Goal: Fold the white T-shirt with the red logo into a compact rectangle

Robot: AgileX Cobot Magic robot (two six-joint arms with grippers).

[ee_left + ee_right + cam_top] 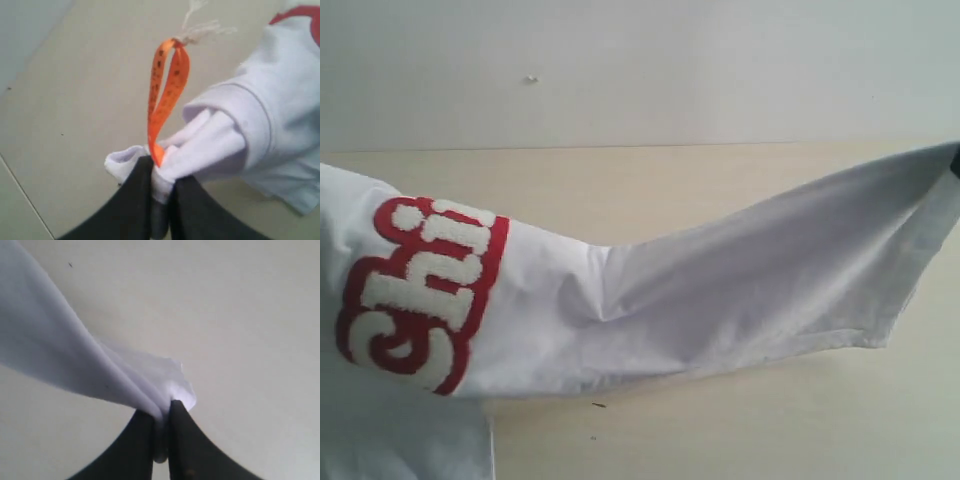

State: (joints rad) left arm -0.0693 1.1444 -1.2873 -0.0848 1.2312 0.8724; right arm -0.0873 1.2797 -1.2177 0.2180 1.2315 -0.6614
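Low exterior and close wrist cameras share the white T-shirt (720,280)

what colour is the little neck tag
Neck tag: orange with dark markings; best in left wrist view.

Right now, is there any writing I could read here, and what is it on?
"Chi": fuzzy white letters on the red patch of the T-shirt, lying sideways; any further letters are hidden at the fold.
Orange tag: small dark print, too blurred to read.
Nothing else shows any text.
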